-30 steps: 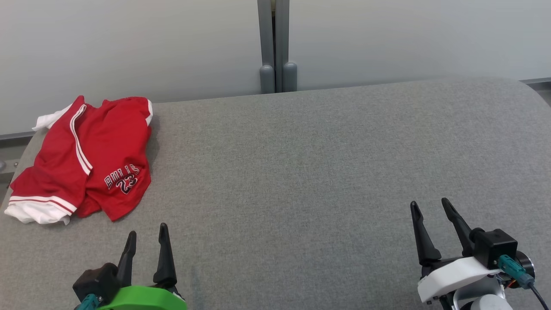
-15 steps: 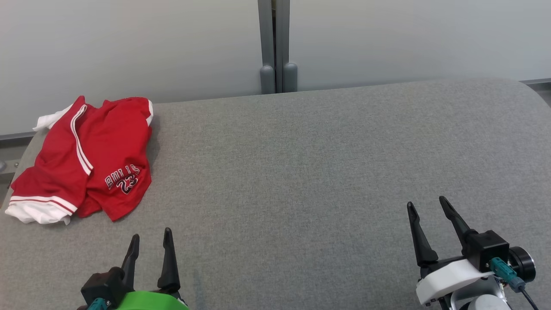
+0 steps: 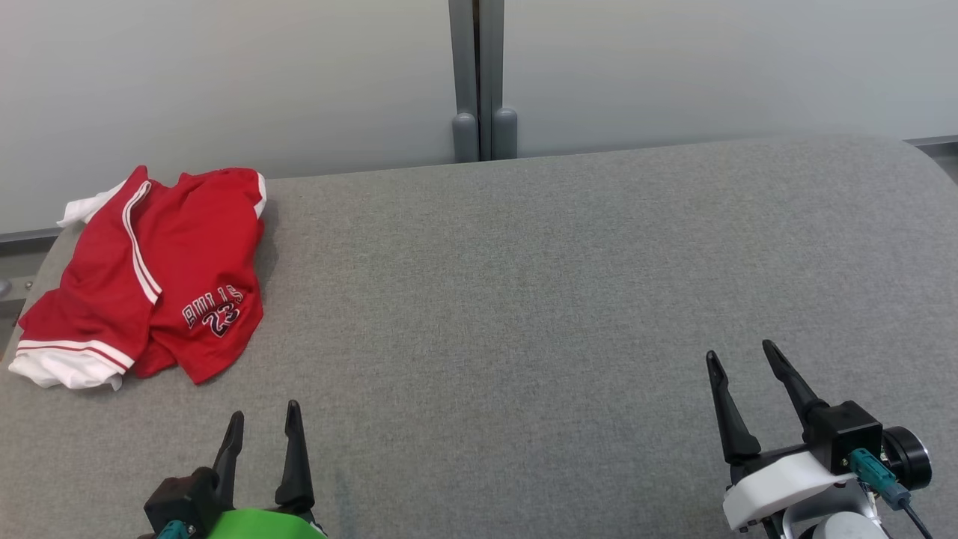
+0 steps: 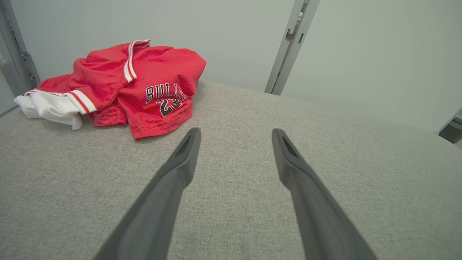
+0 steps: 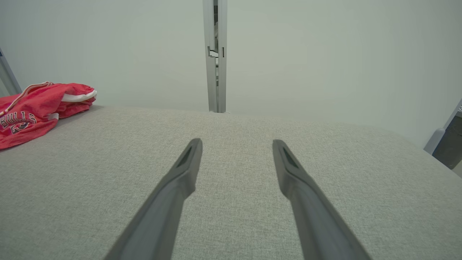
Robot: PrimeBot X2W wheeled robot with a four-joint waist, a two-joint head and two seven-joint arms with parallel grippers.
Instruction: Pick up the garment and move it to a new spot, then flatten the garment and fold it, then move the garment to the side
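While both grippers hang empty above the grey table (image 3: 539, 284), treat the pickup as the step in hand and lead with the left gripper (image 3: 263, 410). Its two fingers stand wide apart with nothing between them. The right gripper (image 3: 740, 350) is just as wide and just as empty.

Aim for a raised fold, not a flat hem. The cloth looks thin and loose, so a pinch on a single edge will probably drag the heap instead of lifting it. Come down over a ridge near the printed lettering, let the fingers straddle several layers, and close fully before you lift. Raise it clear of the table before you carry it, or the trailing white trim (image 3: 63, 372) may catch and pull the bundle askew.

The garment (image 3: 150, 269), red with white stripes, lies crumpled ahead of the left gripper and somewhat to its left. It is near the fingertips but apart from them, with a strip of bare table between. From the right gripper it is well apart, far off to that gripper's left and ahead of it.
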